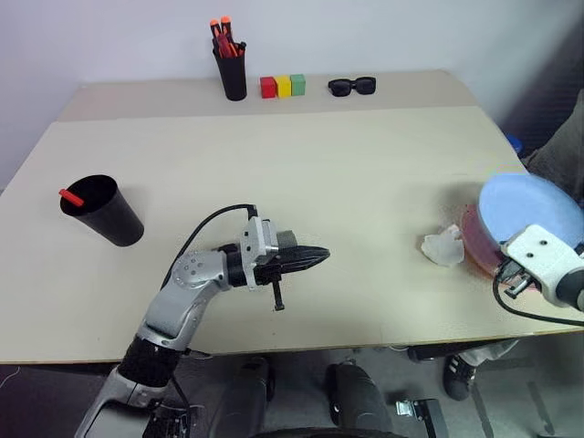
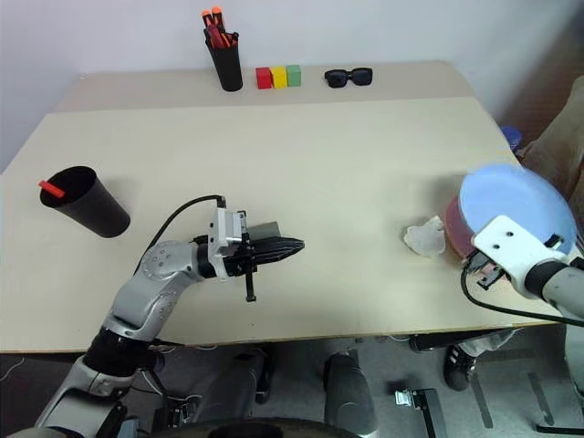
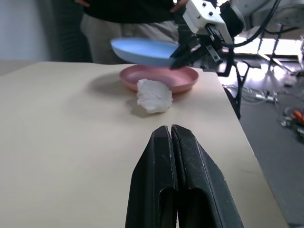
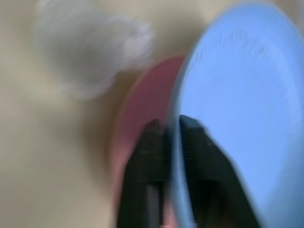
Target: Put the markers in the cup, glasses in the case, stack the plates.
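The light blue plate (image 1: 529,205) hangs tilted just above the salmon pink plate (image 1: 476,242) at the table's right edge. My right gripper (image 4: 172,124) is shut on the blue plate's near rim, one finger on each side. My left gripper (image 1: 319,257) is shut and empty, level over the middle front of the table and pointing right toward the plates. The wide black cup (image 1: 105,212) stands at the left with a marker's red-orange end (image 1: 70,196) sticking out of it. The glasses are at the back of the table.
A crumpled white tissue (image 1: 443,246) lies just left of the plates. Along the back stand a black pen holder with red markers (image 1: 231,68), three coloured blocks (image 1: 283,86) and black sunglasses (image 1: 352,86). A person (image 3: 123,14) stands beyond the right edge.
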### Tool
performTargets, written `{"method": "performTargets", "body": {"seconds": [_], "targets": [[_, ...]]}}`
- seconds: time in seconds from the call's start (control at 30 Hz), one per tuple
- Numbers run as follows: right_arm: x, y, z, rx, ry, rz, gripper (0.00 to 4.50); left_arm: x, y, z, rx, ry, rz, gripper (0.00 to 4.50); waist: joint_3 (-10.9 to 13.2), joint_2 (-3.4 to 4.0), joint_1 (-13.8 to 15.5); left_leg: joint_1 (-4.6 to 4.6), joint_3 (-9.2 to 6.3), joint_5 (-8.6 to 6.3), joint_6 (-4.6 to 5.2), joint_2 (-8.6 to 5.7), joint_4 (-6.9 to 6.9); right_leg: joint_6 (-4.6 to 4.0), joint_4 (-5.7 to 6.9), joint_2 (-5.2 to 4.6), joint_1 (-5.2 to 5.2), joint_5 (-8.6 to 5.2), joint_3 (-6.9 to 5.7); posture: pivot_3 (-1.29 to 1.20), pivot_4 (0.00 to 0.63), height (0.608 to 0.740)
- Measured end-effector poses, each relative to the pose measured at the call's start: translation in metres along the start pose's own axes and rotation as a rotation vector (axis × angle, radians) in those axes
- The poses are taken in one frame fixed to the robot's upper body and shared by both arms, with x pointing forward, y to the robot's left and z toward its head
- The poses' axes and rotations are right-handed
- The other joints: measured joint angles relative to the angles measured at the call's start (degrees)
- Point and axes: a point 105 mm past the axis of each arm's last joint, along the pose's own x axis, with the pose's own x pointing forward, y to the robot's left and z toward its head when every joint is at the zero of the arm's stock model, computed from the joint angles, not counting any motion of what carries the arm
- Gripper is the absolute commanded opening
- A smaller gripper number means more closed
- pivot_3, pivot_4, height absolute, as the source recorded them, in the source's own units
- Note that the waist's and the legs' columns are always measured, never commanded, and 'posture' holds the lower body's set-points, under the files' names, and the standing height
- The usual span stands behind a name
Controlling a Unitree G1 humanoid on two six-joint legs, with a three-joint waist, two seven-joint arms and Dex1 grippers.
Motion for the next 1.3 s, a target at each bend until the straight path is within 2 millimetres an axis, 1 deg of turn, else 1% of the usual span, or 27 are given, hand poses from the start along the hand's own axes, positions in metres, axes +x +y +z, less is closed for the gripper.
{"method": "performTargets", "body": {"seconds": [0.07, 0.13, 0.23, 0.33, 0.4, 0.47, 0.57, 0.63, 0.67, 0.73, 0.77, 0.8, 0.83, 0.87, 0.93, 1.0, 1.03, 1.13, 1.2, 1.23, 1.3], "targets": [[0.000, 0.001, 0.001, 0.014, -0.006, 0.013, 3.09, -0.002, 0.000, -0.005, 0.002, 0.009, 0.001, 0.00, 0.00, 0.00, 0.06, 0.00, -0.01, 0.00, 0.00, 0.01, 0.00, 0.00, 0.00, 0.00, 0.01, 0.00, 0.00, 0.00, 0.150, 0.740], [0.002, -0.002, 0.008, 0.017, -0.035, 0.007, 3.98, -0.004, -0.001, -0.008, 0.006, 0.012, 0.009, 0.00, 0.00, 0.00, 0.09, 0.00, -0.01, -0.01, 0.01, 0.00, 0.00, 0.00, -0.03, -0.03, 0.04, 0.00, 0.00, 0.00, 0.150, 0.740], [0.005, -0.009, 0.025, 0.029, -0.108, 0.001, 3.98, -0.007, -0.003, -0.013, 0.017, 0.032, 0.031, 0.00, 0.00, 0.00, 0.31, 0.00, -0.01, -0.01, 0.00, 0.01, 0.01, 0.00, -0.04, -0.03, 0.06, 0.00, -0.01, 0.00, 0.150, 0.740], [0.007, -0.009, 0.042, 0.080, -0.191, 0.046, 3.98, -0.008, -0.002, -0.017, 0.019, 0.046, 0.071, 0.00, 0.02, -0.04, 0.50, 0.00, -0.01, -0.01, 0.01, 0.01, 0.02, 0.01, -0.07, -0.05, 0.09, 0.00, -0.02, 0.00, 0.150, 0.740], [0.012, 0.002, 0.049, 0.118, -0.229, 0.118, 3.98, -0.008, -0.001, -0.015, 0.028, 0.043, 0.103, 0.00, 0.02, -0.06, 0.62, -0.01, -0.02, -0.02, 0.03, 0.00, 0.03, 0.02, -0.11, -0.08, 0.14, -0.01, -0.05, 0.00, 0.150, 0.740], [0.018, 0.015, 0.051, 0.126, -0.236, 0.173, 3.98, -0.008, -0.001, -0.012, 0.038, 0.037, 0.120, 0.00, 0.02, -0.05, 0.61, -0.01, 0.03, -0.03, 0.04, 0.00, 0.03, 0.04, -0.11, -0.12, 0.15, -0.02, -0.05, 0.00, 0.150, 0.740], [0.029, 0.030, 0.044, 0.137, -0.206, 0.219, 3.98, -0.009, -0.004, -0.009, 0.042, 0.031, 0.135, 0.00, 0.01, -0.04, 0.54, 0.00, 0.05, -0.03, 0.04, 0.00, 0.03, 0.04, -0.10, -0.12, 0.14, -0.03, -0.05, 0.00, 0.150, 0.740], [0.037, 0.038, 0.034, 0.128, -0.161, 0.228, 3.46, -0.009, -0.005, -0.008, 0.046, 0.027, 0.143, 0.00, 0.01, -0.04, 0.55, 0.00, 0.05, -0.03, 0.04, 0.00, 0.03, 0.04, -0.11, -0.12, 0.14, -0.03, -0.05, 0.00, 0.150, 0.740], [0.040, 0.041, 0.030, 0.125, -0.142, 0.232, 3.12, -0.009, -0.005, -0.007, 0.045, 0.028, 0.145, 0.00, 0.01, -0.03, 0.55, 0.00, 0.07, -0.03, 0.04, 0.00, 0.03, 0.04, -0.11, -0.13, 0.14, -0.03, -0.05, 0.00, 0.150, 0.740], [0.042, 0.042, 0.027, 0.122, -0.127, 0.228, 2.14, -0.008, -0.005, -0.006, 0.045, 0.029, 0.147, 0.00, 0.01, -0.03, 0.55, 0.00, 0.07, -0.04, 0.04, 0.00, 0.03, 0.04, -0.10, -0.13, 0.14, -0.03, -0.05, 0.00, 0.150, 0.740], [0.042, 0.041, 0.027, 0.118, -0.127, 0.219, 1.58, -0.008, -0.005, -0.005, 0.043, 0.029, 0.149, 0.00, 0.01, -0.03, 0.55, 0.01, 0.06, -0.04, 0.04, 0.00, 0.03, 0.04, -0.10, -0.12, 0.14, -0.03, -0.05, 0.00, 0.150, 0.740], [0.042, 0.041, 0.027, 0.114, -0.126, 0.214, 1.12, -0.008, -0.005, -0.006, 0.040, 0.032, 0.149, 0.00, 0.01, -0.03, 0.54, 0.01, 0.06, -0.04, 0.04, 0.00, 0.03, 0.04, -0.10, -0.11, 0.14, -0.03, -0.05, 0.00, 0.150, 0.740], [0.041, 0.040, 0.028, 0.111, -0.128, 0.211, 0.51, -0.008, -0.005, -0.006, 0.036, 0.034, 0.149, 0.00, 0.01, -0.03, 0.54, 0.01, 0.06, -0.04, 0.04, 0.00, 0.03, 0.04, -0.10, -0.11, 0.14, -0.03, -0.05, 0.00, 0.150, 0.740], [0.040, 0.041, 0.029, 0.107, -0.127, 0.211, 0.10, -0.007, -0.005, -0.006, 0.034, 0.035, 0.147, 0.00, 0.01, -0.03, 0.54, 0.01, 0.06, -0.04, 0.04, 0.00, 0.03, 0.05, -0.10, -0.11, 0.14, -0.04, -0.05, 0.00, 0.150, 0.740], [0.037, 0.041, 0.029, 0.103, -0.124, 0.207, 0.04, -0.006, -0.006, -0.005, 0.032, 0.036, 0.141, 0.00, 0.01, -0.03, 0.58, 0.00, 0.06, -0.04, 0.05, 0.00, 0.03, 0.05, -0.10, -0.12, 0.14, -0.04, -0.05, 0.00, 0.150, 0.740], [0.030, 0.032, 0.036, 0.107, -0.145, 0.174, 0.04, -0.004, -0.005, -0.004, 0.031, 0.037, 0.134, 0.00, 0.01, -0.03, 0.58, -0.01, 0.07, -0.04, 0.05, -0.01, 0.04, 0.06, -0.10, -0.12, 0.14, -0.04, -0.05, 0.00, 0.150, 0.740], [0.026, 0.024, 0.040, 0.109, -0.155, 0.141, 0.04, -0.003, -0.004, -0.002, 0.033, 0.032, 0.131, 0.00, 0.01, -0.03, 0.58, 0.00, 0.07, -0.04, 0.05, -0.01, 0.04, 0.06, -0.10, -0.12, 0.15, -0.04, -0.05, 0.00, 0.150, 0.740], [0.015, -0.009, 0.044, 0.115, -0.154, 0.005, 0.04, 0.002, -0.002, 0.004, 0.037, 0.016, 0.113, 0.00, 0.01, -0.04, 0.58, 0.00, 0.07, -0.04, 0.05, -0.01, 0.05, 0.06, -0.10, -0.12, 0.15, -0.04, -0.06, 0.00, 0.150, 0.740], [0.009, -0.026, 0.039, 0.106, -0.117, -0.063, 0.04, 0.002, -0.003, 0.005, 0.024, 0.008, 0.100, 0.00, 0.01, -0.04, 0.57, 0.00, 0.07, -0.05, 0.06, 0.00, 0.03, 0.07, -0.11, -0.12, 0.15, -0.05, -0.06, 0.00, 0.150, 0.740], [0.007, -0.032, 0.034, 0.111, -0.084, -0.086, 0.04, 0.003, -0.004, 0.004, 0.013, 0.009, 0.093, 0.00, 0.01, -0.04, 0.58, -0.01, 0.08, -0.05, 0.07, 0.00, 0.03, 0.07, -0.12, -0.13, 0.15, -0.05, -0.06, 0.00, 0.150, 0.740], [0.005, -0.038, 0.020, 0.121, -0.015, -0.106, 0.80, 0.003, -0.005, 0.003, 0.006, 0.013, 0.083, 0.00, 0.02, -0.05, 0.59, -0.01, 0.09, -0.06, 0.08, -0.01, 0.03, 0.07, -0.13, -0.13, 0.15, -0.05, -0.06, 0.00, 0.150, 0.740]]}}
